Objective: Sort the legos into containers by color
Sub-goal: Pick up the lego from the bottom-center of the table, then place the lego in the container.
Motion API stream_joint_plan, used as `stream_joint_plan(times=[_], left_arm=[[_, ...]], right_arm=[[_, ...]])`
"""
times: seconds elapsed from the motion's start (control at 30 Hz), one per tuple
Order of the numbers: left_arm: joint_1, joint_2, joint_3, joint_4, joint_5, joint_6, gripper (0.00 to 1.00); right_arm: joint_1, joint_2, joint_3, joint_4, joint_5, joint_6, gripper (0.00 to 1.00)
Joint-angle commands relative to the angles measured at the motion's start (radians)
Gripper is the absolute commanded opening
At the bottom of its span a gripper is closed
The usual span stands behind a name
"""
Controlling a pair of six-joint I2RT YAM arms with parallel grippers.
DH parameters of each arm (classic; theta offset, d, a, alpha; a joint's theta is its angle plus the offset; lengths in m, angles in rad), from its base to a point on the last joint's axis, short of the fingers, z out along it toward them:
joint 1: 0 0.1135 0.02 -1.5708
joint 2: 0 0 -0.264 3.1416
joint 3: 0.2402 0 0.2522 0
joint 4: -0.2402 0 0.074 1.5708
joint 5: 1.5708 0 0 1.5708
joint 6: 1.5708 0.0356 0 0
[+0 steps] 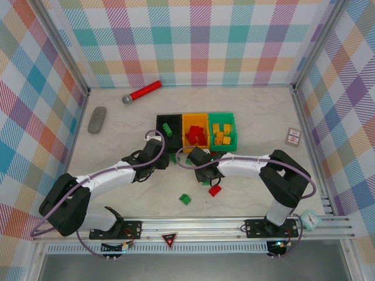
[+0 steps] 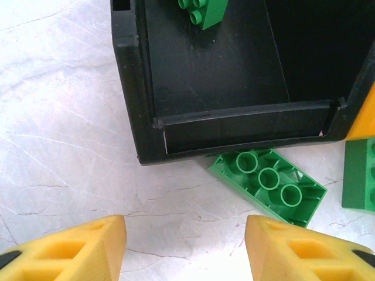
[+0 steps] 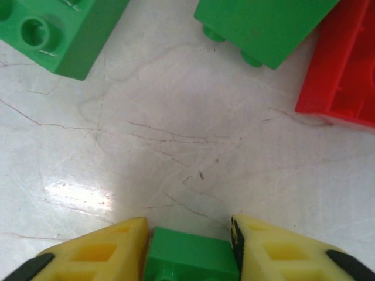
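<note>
A lab robot cell: plaid walls [image 1: 199,41], aluminium rail [image 1: 205,225].

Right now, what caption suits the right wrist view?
Right hand grips a green lego; red lego and two green legos ahead.

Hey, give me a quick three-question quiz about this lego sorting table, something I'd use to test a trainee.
1. True or false: the black rectangular plastic bin holds a red brick.
2. Which bricks lie in the green rectangular plastic bin? A red, B yellow, C green.
3. Fill in: the right arm's yellow fingers are closed on a small ____ studded plastic brick.
Key: 1 false, it holds a green studded brick. 2 B, the yellow bricks. 3 green.
</note>
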State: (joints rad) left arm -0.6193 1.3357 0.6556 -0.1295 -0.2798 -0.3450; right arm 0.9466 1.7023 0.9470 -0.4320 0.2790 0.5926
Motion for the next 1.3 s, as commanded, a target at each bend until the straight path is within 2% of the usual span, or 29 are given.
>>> stream_joint_plan(times=[0.0, 0.23, 0.4, 0.63, 1.0, 1.13, 1.2, 1.27], left_arm=[[0.017, -0.04, -0.001, -0.019, -0.03, -0.028, 0.56], [0.068, -0.086, -0.035, -0.013, -0.014, -0.059, 0.55], [0.141, -0.099, -0.06, 0.005, 0.055, -0.09, 0.55], [0.23, -0.076, -0.079, 0.024, 0.156, -0.122, 0.54], [0.266, -0.094, -0.09, 0.024, 0.165, -0.121, 0.54], [0.27, -0.104, -0.093, 0.025, 0.16, -0.115, 0.54], [0.27, -0.114, -0.094, 0.021, 0.154, -0.11, 0.54], [0.27, -0.121, -0.097, 0.022, 0.152, -0.109, 0.54]], right_arm=[[0.023, -0.024, -0.01, -0.018, -0.033, 0.017, 0.36], [0.022, -0.031, 0.033, -0.02, -0.029, 0.007, 0.34], [0.021, -0.032, 0.108, -0.016, 0.001, -0.037, 0.34], [0.001, 0.067, 0.34, 0.0, 0.004, -0.152, 0.34], [-0.114, 0.331, 0.779, -0.014, -0.089, -0.263, 0.35], [-0.128, 0.411, 0.912, -0.063, -0.078, -0.3, 0.44], [-0.127, 0.438, 0.959, -0.087, -0.064, -0.323, 0.55], [-0.128, 0.44, 0.962, -0.086, -0.06, -0.337, 0.61]])
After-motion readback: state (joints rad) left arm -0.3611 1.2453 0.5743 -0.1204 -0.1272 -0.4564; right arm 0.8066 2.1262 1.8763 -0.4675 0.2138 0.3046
